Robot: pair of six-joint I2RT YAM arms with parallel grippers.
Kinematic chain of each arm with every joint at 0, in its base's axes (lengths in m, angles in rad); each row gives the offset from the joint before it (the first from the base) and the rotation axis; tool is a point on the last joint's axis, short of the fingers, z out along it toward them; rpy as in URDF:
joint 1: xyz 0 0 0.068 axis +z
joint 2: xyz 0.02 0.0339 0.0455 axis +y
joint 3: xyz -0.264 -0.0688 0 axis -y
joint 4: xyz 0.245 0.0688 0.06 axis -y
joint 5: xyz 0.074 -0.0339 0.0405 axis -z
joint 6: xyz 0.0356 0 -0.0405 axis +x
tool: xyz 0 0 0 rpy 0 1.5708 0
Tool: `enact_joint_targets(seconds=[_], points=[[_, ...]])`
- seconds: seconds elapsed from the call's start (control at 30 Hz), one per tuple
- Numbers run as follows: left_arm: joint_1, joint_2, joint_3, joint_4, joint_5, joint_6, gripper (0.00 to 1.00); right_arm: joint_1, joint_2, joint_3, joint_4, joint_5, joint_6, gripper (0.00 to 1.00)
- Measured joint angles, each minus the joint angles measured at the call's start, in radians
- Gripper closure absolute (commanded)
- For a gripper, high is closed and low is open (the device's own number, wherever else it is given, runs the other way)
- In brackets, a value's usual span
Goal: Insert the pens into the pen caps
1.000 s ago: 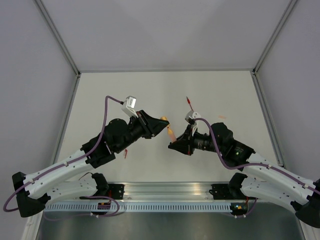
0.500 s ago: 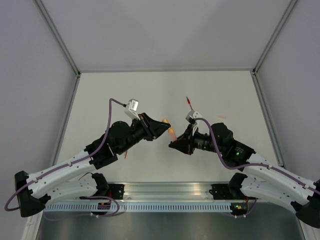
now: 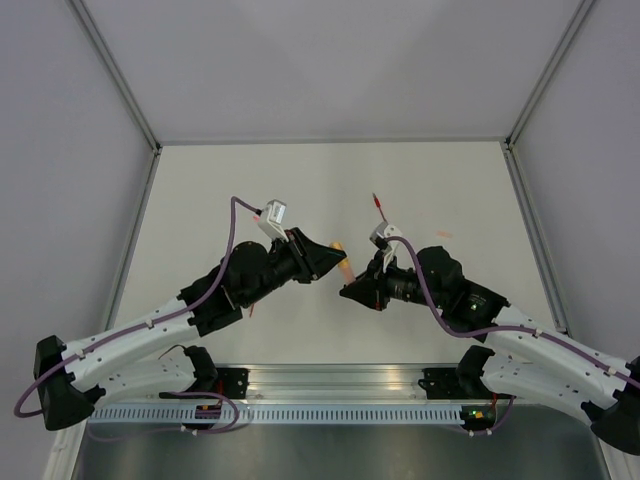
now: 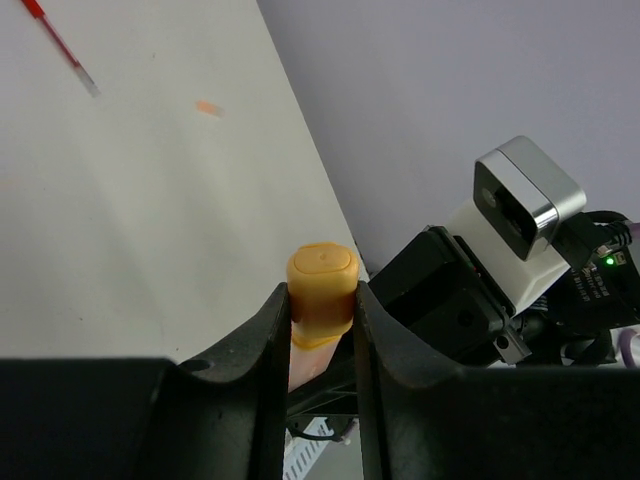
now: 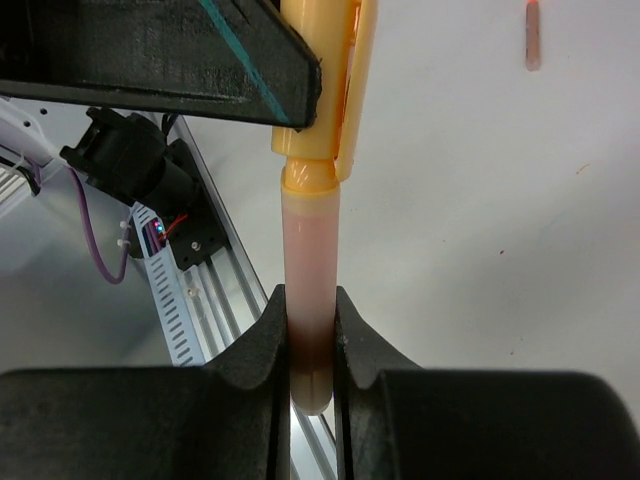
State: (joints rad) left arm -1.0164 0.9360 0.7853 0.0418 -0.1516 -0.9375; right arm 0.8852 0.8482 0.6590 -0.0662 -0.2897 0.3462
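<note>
Left gripper (image 4: 321, 297) is clamped on the orange cap (image 4: 322, 272) — jaws nearly closed, fingers (image 4: 268, 330) pressed on both sides of it, the cap's closed end poking out past the tips. Right gripper (image 5: 308, 298) is likewise narrowed down on the peach pen (image 5: 307, 240), pinching the barrel near its back end. The pen's front end sits in the mouth of the orange cap, in line with it; how deep, can't tell. In the top view the cap and pen are held up off the table (image 3: 300, 180), the two grippers nose to nose with the orange cap between them. Red pen (image 3: 378, 203) lies loose on the table, beyond the orange cap toward the far wall and a bit to the robot's right, well apart from it, nothing touching it. A small orange fleck (image 3: 443, 235) lies on the table farther right of the orange cap, past the right wrist — too small to say what it is. The right wrist view also shows a short reddish stub (image 5: 535, 35) lying on the table off to the side of the orange cap, apart from both grippers; can't tell whether it's a cap.
</note>
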Motion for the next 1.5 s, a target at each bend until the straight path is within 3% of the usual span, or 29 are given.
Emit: enact_joint_targets(seconds=[0.23, 0.6, 0.87, 1.2, 1.5], points=[[0.000, 0.027, 0.000, -0.039, 0.002, 0.000, 0.94, 0.002, 0.011, 0.000, -0.050, 0.026, -0.008, 1.00], [0.005, 0.076, 0.014, -0.101, 0.033, 0.000, 0.59, 0.005, 0.038, 0.000, -0.106, 0.052, -0.034, 1.00], [-0.011, 0.058, 0.014, -0.137, 0.149, 0.002, 0.34, -0.001, 0.023, -0.002, -0.031, 0.061, -0.045, 1.00], [-0.014, -0.089, -0.002, -0.127, 0.214, 0.092, 0.23, -0.002, -0.011, -0.004, 0.011, 0.043, -0.043, 1.00], [-0.014, -0.214, 0.020, -0.171, 0.122, 0.277, 0.16, -0.002, -0.036, -0.016, 0.078, -0.106, -0.017, 1.00]])
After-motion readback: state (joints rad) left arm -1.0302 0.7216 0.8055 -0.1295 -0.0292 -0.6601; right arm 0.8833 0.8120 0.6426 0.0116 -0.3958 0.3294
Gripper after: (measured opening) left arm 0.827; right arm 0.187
